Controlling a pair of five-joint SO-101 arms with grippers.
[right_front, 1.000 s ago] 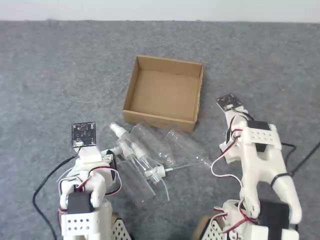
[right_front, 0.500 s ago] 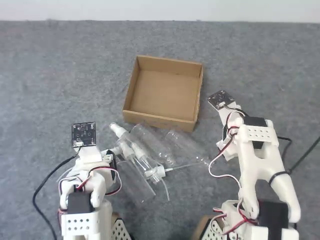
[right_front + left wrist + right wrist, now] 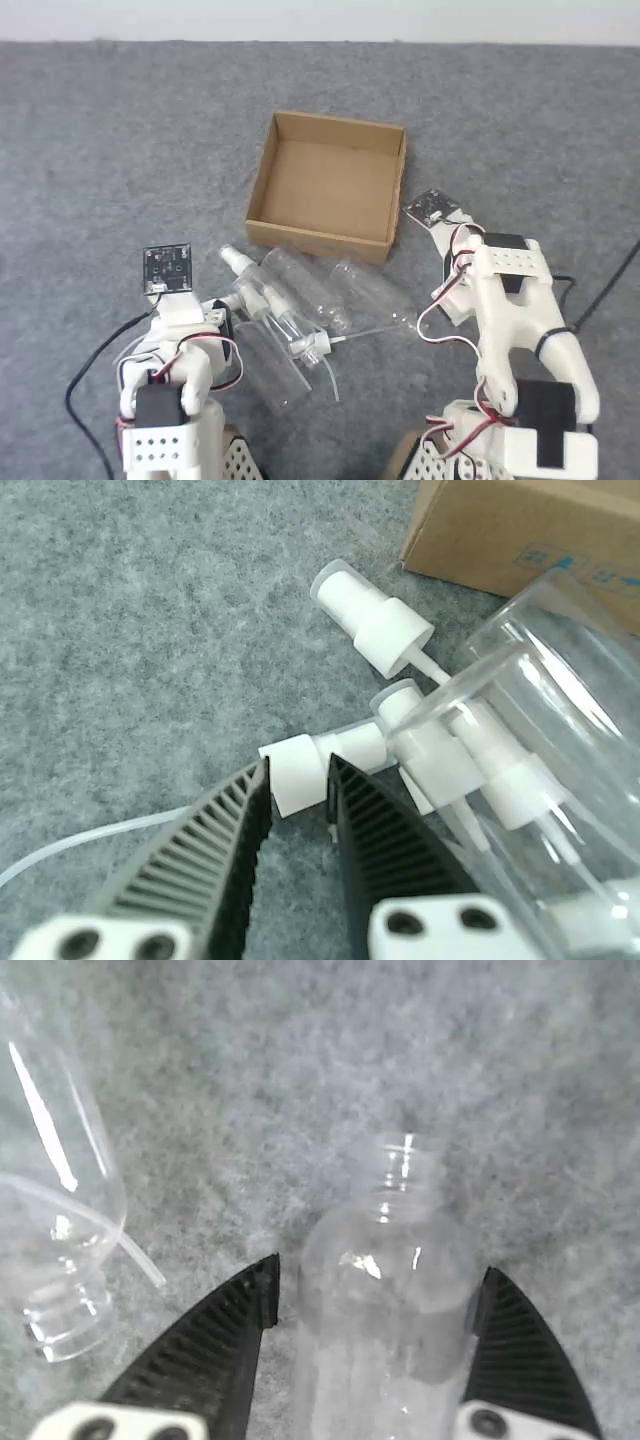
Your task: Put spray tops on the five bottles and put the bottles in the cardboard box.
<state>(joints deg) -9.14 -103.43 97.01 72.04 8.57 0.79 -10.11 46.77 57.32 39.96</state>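
Crowding left tool (image 3: 298, 768), gripped spray top (image 3: 292, 786): bottles (image 3: 540, 695).

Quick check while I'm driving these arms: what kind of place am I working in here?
Probably a lab or hobby test bench rather than a production line: a grey carpet-like work surface, one open cardboard box, and clear bottles and spray tops lying loose.

The left jaws pressed against both sides of a white spray top (image 3: 296, 778) lying on the grey bench (image 3: 140, 630). A second spray top (image 3: 372, 620) lay just beyond, beside clear bottles (image 3: 560, 700), with the cardboard box (image 3: 530, 525) behind them.
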